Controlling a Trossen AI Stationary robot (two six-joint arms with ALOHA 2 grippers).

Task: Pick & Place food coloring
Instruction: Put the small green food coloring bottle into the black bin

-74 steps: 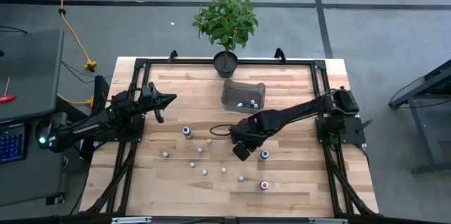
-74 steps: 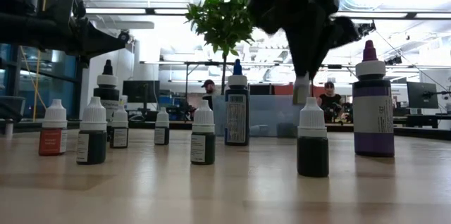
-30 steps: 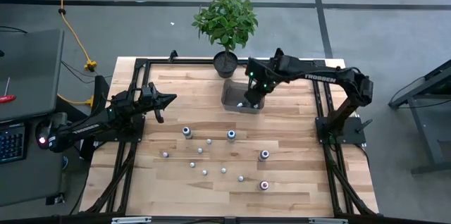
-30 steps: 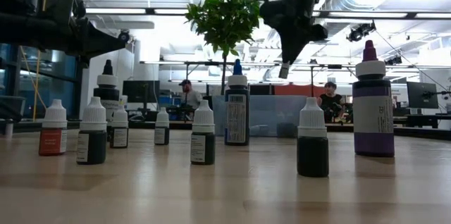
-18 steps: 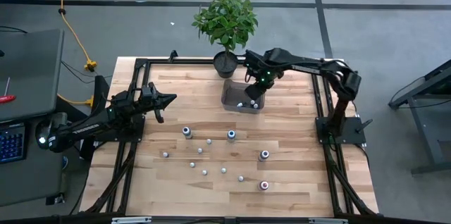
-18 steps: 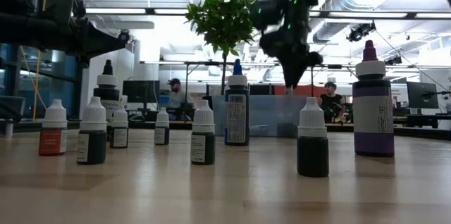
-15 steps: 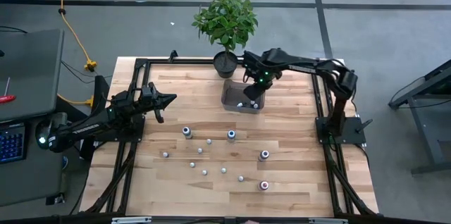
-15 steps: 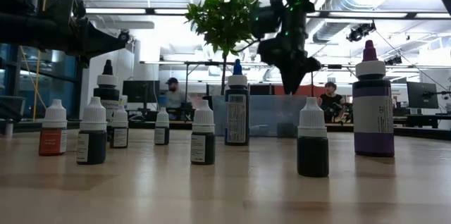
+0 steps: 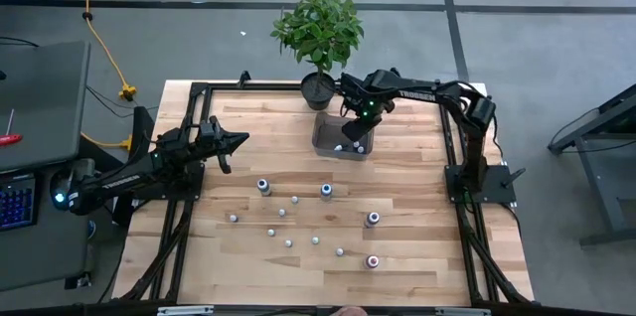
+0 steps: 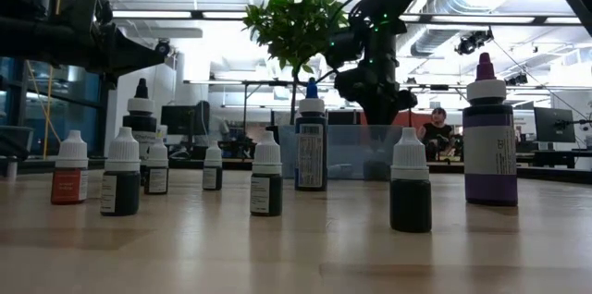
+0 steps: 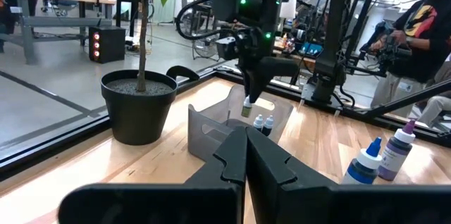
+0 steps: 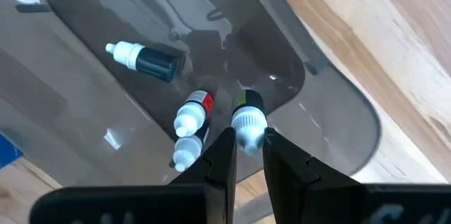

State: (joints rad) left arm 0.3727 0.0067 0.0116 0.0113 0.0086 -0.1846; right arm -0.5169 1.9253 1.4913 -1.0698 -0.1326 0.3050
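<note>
Placement stage. Right gripper point(image 12: 246, 155) hangs over the clear bin point(image 9: 328, 135) near the worktop's far edge, beside the potted plant point(image 9: 318, 30), its fingers pinching one bottle of food coloring point(image 12: 247, 120) by the white cap end, body pointing down into the bin. Three bottles already lie on the bin floor: one dark bottle point(image 12: 146, 58) on its side, apart from the rest, and a red-banded bottle point(image 12: 193, 114) touching a third point(image 12: 184, 151). The remaining bottles stand upright, scattered across the middle and near half of the worktop point(image 9: 417, 276), among them a blue-capped bottle point(image 10: 311, 146) and a purple one point(image 10: 488, 132). Left gripper point(image 9: 235, 141), fingers pressed together and empty, waits above the left edge.

Handling, as judged: each bottle appears light, rigid plastic, narrow and easily toppled, with a smooth, possibly slippery body. The cap or neck offers the surest hold from above; a short drop into the bin should do no harm.
</note>
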